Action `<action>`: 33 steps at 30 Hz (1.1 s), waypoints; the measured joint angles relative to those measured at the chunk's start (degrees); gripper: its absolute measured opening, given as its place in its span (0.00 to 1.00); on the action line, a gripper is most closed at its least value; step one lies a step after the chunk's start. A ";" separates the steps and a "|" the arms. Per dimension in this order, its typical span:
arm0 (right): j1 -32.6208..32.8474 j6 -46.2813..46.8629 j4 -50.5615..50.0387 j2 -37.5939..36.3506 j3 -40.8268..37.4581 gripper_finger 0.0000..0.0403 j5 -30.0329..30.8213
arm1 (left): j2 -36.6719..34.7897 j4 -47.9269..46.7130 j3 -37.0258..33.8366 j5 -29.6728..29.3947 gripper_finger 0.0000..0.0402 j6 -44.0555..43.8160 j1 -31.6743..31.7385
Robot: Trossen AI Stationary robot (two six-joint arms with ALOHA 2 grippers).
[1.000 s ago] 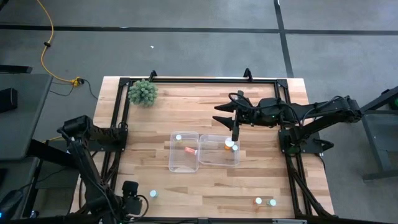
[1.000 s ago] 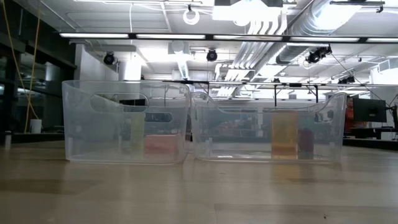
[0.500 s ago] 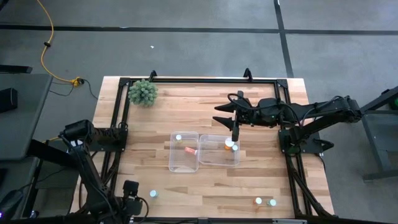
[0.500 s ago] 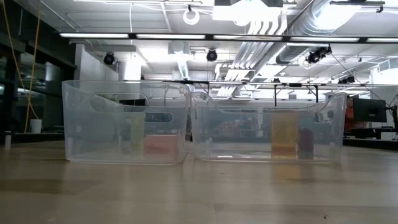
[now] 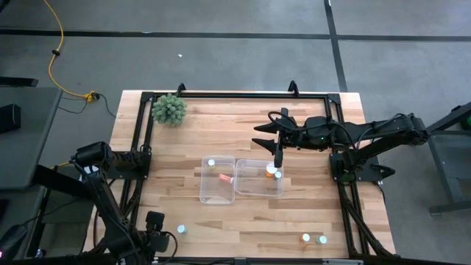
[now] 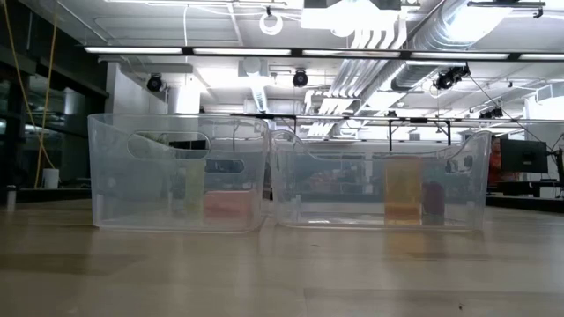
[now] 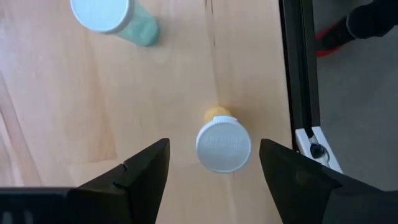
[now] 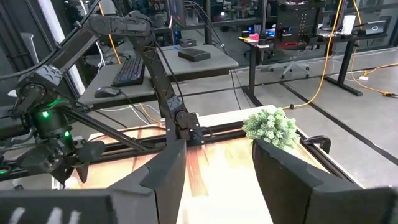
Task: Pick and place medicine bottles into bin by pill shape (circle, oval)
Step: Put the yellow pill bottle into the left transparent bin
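Wooden table [image 7: 74, 112]: white-capped bottle [image 7: 223, 146] sits between left hand [image 7: 214, 167] fingers, untouched.

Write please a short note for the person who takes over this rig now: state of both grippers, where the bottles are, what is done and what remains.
Left gripper: at the table's near left corner, fingers open on either side of a white-capped bottle, not gripping it. A second bottle stands close by.
Right gripper: waiting high over the table behind the right bin, fingers apart, holding nothing.
Done: two bottles in the left bin, two in the right bin.
Left: these two bottles near the left gripper, plus two bottles at the near right edge.
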 joint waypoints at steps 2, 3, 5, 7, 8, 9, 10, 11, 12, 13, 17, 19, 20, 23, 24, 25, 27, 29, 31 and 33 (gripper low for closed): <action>0.00 -0.01 0.00 0.00 0.00 0.44 0.22 | 0.00 0.15 0.00 -0.82 0.59 0.00 0.00; 0.00 -0.03 0.00 0.01 -0.02 0.44 0.70 | 0.00 0.24 0.00 -0.97 0.59 0.02 0.00; 0.00 -0.03 0.00 0.01 -0.01 0.44 1.88 | 0.00 0.34 0.00 -0.81 0.59 0.02 0.02; -0.01 -0.05 -0.01 0.01 -0.01 0.44 3.09 | 0.00 0.34 0.00 -0.77 0.59 0.02 0.04; -0.01 -0.05 0.00 0.01 0.00 0.44 3.40 | 0.00 0.34 0.00 -0.75 0.59 0.02 0.04; -0.01 -0.03 0.00 0.01 0.00 0.44 3.87 | 0.00 0.34 0.00 -0.75 0.59 0.02 0.04; -0.02 -0.05 0.00 0.01 -0.02 0.44 4.31 | 0.00 0.34 0.00 -0.75 0.59 0.02 0.04; -0.02 -0.05 0.00 0.01 -0.02 0.44 4.48 | 0.00 0.34 0.00 -0.73 0.59 0.02 0.04; -0.02 -0.14 -0.02 0.01 0.00 0.44 4.50 | 0.00 0.35 0.00 -0.73 0.58 0.02 0.04; -0.02 -0.44 0.00 0.01 0.00 0.44 4.50 | 0.00 0.34 0.00 -0.73 0.58 0.02 0.04; -0.01 -0.47 0.00 0.00 -0.01 0.44 4.50 | 0.00 0.34 0.00 -0.71 0.52 0.02 0.04; -0.02 -0.47 0.00 0.00 -0.01 0.44 4.50 | 0.00 0.34 0.00 -0.72 0.49 0.02 0.04; -0.02 -0.47 -0.01 0.00 0.00 0.44 4.50 | 0.00 0.34 0.00 -0.73 0.48 0.02 0.04; -0.02 -0.48 0.00 0.00 0.00 0.44 4.50 | 0.00 0.36 0.00 -0.96 0.45 0.02 0.04; -0.02 -0.47 -0.03 -0.01 0.00 0.44 4.50 | 0.00 0.36 0.00 -0.98 0.45 0.02 0.04; -0.02 -0.47 -0.10 0.01 -0.02 0.44 4.50 | 0.00 0.34 0.00 -1.00 0.44 0.02 0.04; 0.00 -0.49 -0.49 -0.01 0.00 0.44 4.52 | 0.00 0.34 0.00 -1.02 0.44 0.02 0.04; -0.02 -0.49 -0.68 0.01 0.00 0.44 4.52 | 0.00 0.36 0.00 -1.02 0.43 0.02 0.04; -0.01 -0.49 -0.94 0.01 -0.01 0.44 4.52 | 0.00 0.36 0.00 -1.02 0.43 0.02 0.04; -0.02 -0.49 -1.27 0.01 0.00 0.44 4.52 | 0.00 0.36 0.00 -1.04 0.42 0.02 0.04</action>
